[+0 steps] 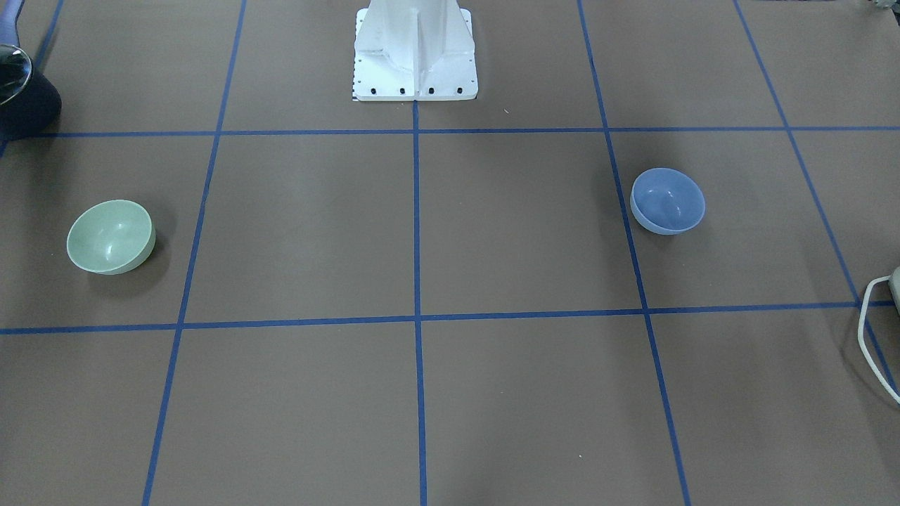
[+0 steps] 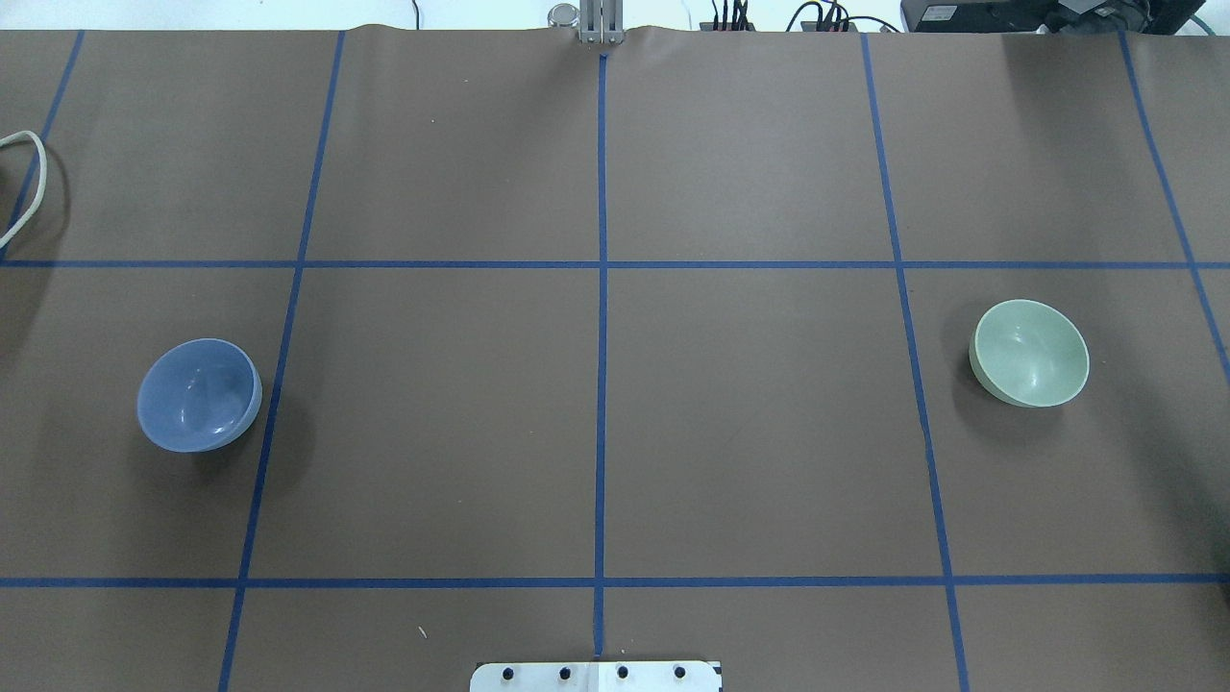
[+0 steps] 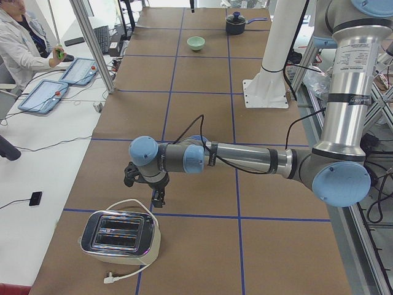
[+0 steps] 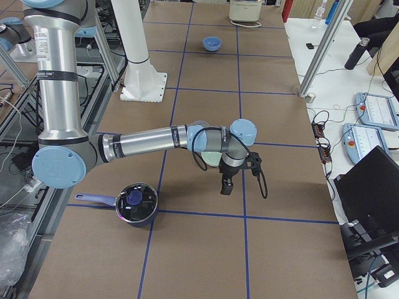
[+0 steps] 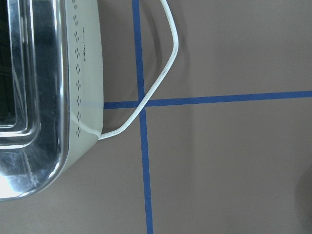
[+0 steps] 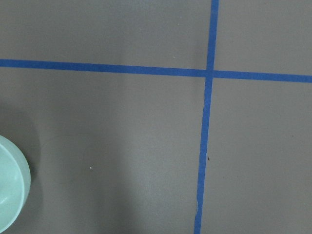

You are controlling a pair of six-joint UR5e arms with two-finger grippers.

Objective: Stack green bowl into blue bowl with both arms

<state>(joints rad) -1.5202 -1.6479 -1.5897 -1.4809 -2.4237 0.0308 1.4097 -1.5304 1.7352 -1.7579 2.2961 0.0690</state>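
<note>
When we look down from above, the blue bowl point(image 2: 199, 395) sits on the left side of the brown table point(image 2: 750, 432). It stands the right way up, just left of a blue tape line point(image 2: 274, 404). Well apart from it, on the right side, sits the green bowl point(image 2: 1030, 353). It is the right way up too, and nothing is in either bowl.

From the side we see the left arm point(image 3: 245, 161) reach out low over the table. Its claw point(image 3: 156, 200) points down, near a shiny toaster point(image 3: 120, 236). The camera on that wrist shows the toaster and its white cord point(image 5: 165, 73) lying across the tape. We cannot tell if the left claw is open or closed, and we see nothing in it.

The right arm point(image 4: 149, 140) stretches out in front of the green bowl and hides part of it. Its claw point(image 4: 225, 187) hangs just beside the bowl, above the table. A dark pot point(image 4: 136, 203) stands near. We cannot tell how wide the right claw is open.
</note>
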